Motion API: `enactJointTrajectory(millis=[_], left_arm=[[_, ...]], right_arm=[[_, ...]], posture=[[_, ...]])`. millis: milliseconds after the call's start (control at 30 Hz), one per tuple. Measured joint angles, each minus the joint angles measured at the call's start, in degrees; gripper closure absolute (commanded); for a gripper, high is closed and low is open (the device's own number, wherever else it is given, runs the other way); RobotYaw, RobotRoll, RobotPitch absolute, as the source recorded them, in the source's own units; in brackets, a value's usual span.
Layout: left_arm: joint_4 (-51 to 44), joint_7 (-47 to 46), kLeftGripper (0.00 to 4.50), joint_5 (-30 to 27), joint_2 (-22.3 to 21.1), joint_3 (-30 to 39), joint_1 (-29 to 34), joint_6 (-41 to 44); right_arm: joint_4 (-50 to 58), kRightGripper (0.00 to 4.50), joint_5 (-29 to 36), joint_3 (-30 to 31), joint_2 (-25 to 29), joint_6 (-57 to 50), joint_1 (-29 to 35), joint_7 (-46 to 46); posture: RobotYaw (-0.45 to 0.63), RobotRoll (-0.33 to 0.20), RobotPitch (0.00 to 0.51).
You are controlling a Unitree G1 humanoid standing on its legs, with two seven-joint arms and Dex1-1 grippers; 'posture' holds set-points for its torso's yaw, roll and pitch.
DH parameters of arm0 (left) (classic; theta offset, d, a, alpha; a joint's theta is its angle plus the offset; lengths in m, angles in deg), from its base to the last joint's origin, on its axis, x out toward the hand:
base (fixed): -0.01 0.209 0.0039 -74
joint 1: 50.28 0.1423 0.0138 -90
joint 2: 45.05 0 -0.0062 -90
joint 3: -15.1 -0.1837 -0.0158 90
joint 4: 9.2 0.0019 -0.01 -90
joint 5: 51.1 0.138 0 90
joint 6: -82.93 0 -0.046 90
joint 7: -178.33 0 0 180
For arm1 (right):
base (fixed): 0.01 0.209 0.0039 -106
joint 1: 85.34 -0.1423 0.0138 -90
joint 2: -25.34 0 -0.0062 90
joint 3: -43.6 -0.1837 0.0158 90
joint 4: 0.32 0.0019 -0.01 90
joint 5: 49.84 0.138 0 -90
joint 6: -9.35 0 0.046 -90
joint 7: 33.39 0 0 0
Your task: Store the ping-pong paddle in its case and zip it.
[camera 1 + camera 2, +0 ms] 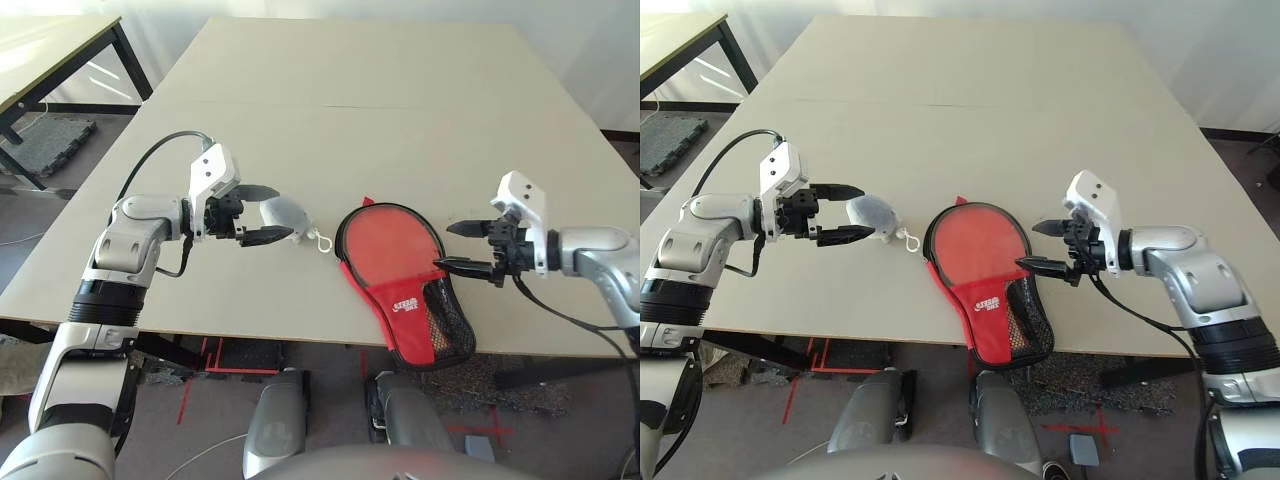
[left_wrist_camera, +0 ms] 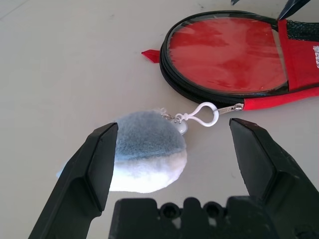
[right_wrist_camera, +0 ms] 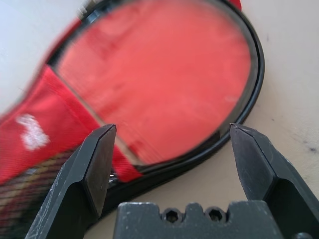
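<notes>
Left eye view sets the case [image 1: 405,295] at the near edge of the table [image 1: 330,90], its round red head facing up and its narrow mesh-pocket end hanging just over the edge toward the robot. Through the clear window in the head the ping-pong paddle [image 2: 224,52] shows as a red face, so it seems to be already inside; the handle is hidden. Left wrist view shows the zipper pull [image 2: 232,107] at the rim of the round head, and the black zip beside it still looks open, so the zipping seems still to be done. A white clip [image 2: 203,113] ties the pull to the plush zipper charm [image 2: 147,149], which lies on the table well within reach.

The left gripper [image 1: 262,213] hovers around that charm with fingers spread wide, gripping nothing. The right gripper [image 1: 462,246] hangs by the case's right side, fingers likewise spread and empty, perhaps placed to steady the cover.

The beige tabletop is plain, with a faint seam [image 1: 330,104] across it. A second table [image 1: 50,50] with black legs stands off to the left, and red tape marks [image 1: 205,385] show on the floor
</notes>
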Motion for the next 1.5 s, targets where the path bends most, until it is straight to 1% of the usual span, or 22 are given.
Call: enactJointTrajectory(millis=[233, 433, 633, 833, 1000, 1167, 1200, 1233, 1333, 1367, 1400, 1433, 1500], left_arm=[[-1.2, -1.4, 0.0, -0.3, -0.8, 1.5, 0.7, 1.3], [-2.2, -2.1, 0.0, -0.4, -0.8, 1.8, 2.0, 1.9], [-1.4, -3.6, 0.0, 0.5, -0.7, 1.2, 1.6, 1.6], [2.3, -6.4, 0.0, 4.2, -0.1, -0.5, -1.0, -1.9], [7.6, -8.4, 0.0, 9.2, 1.5, -4.2, -3.2, -6.9], [11.7, -8.7, 0.0, 11.9, 2.8, -6.6, -5.9, -10.1], [12.6, -8.7, 0.38, 12.6, 3.4, -7.3, -6.6, -10.9], [13.3, -8.7, 0.62, 13.0, 3.9, -7.7, -7.0, -11.4], [15.8, -8.8, 1.71, 14.2, 5.7, -9.0, -8.5, -12.6], [16.5, -8.8, 2.18, 14.9, 6.0, -9.6, -9.2, -13.2], [17.5, -8.8, 2.45, 15.6, 6.1, -10.1, -10.0, -13.9], [18.3, -8.8, 2.87, 16.1, 6.2, -10.3, -10.7, -14.4], [20.4, -8.9, 3.53, 17.1, 6.8, -10.7, -12.0, -15.6]], right_arm=[[-4.4, 0.01, -3.3, 0.4, -2.5, 3.0, -2.2, 0.9], [-4.6, 0.01, -4.4, 0.4, -3.2, 3.3, -2.2, 1.4], [-4.5, 0.01, -5.6, 0.7, -3.3, 3.2, -2.2, 1.9], [-4.2, 0.01, -5.8, 0.7, -3.3, 3.2, -1.8, 2.3], [-3.7, 0.01, -5.8, 0.4, -3.1, 3.2, -1.2, 2.2], [-2.4, 0.01, -5.8, -0.1, -3.2, 2.6, -0.2, 2.0], [-1.9, 0.0, -5.8, -0.2, -3.2, 2.4, 0.1, 1.8], [-1.8, 0.0, -5.8, -0.2, -3.2, 2.2, 0.2, 1.6], [-1.0, 0.0, -5.6, -0.3, -3.2, 1.9, 0.7, 1.2], [-0.7, 0.0, -5.6, -0.3, -3.2, 1.8, 0.9, 1.1], [-0.4, 0.0, -5.6, -0.3, -3.2, 1.7, 1.1, 1.0], [-0.1, 0.0, -5.5, -0.3, -3.2, 1.6, 1.3, 0.9], [0.3, 0.0, -5.5, -0.3, -3.2, 1.6, 1.7, 0.7]], posture=[[0.21, 0.0, 0.105], [0.21, 0.0, 0.105], [0.21, 0.0, 0.108], [0.2, 0.0, 0.113], [0.18, 0.0, 0.116], [0.17, 0.0, 0.117], [0.16, 0.0, 0.117], [0.16, 0.0, 0.116], [0.15, 0.0, 0.115], [0.15, 0.0, 0.116], [0.15, 0.0, 0.115], [0.15, 0.0, 0.116], [0.14, 0.0, 0.116]])
